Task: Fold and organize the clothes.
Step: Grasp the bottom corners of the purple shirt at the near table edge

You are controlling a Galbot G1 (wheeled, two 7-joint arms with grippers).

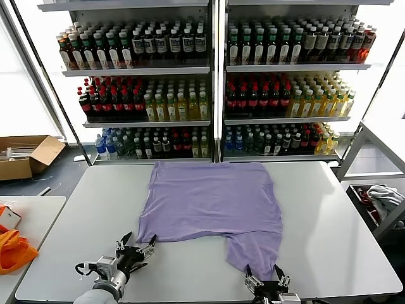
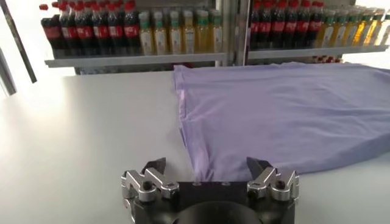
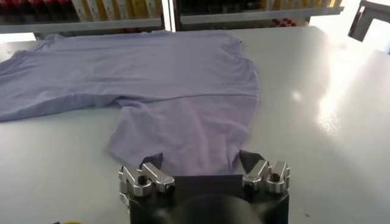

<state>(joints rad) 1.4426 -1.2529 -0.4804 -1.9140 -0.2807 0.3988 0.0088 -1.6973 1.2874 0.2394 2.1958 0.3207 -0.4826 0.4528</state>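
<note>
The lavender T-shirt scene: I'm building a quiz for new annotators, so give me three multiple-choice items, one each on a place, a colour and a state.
1. Where does the T-shirt lie?
A. on the white table
B. on a shelf
C. in the cardboard box

2. What colour is it?
A. orange
B. lavender
C. green

3. How do the left pincer and right pincer stand?
A. both lifting the shirt
B. both at the shirt's near edge, jaws apart
C. both over the shelves

A: it is spread on the tabletop. B: the cloth is pale purple. B: both wrist views show parted fingers at the hem.
</note>
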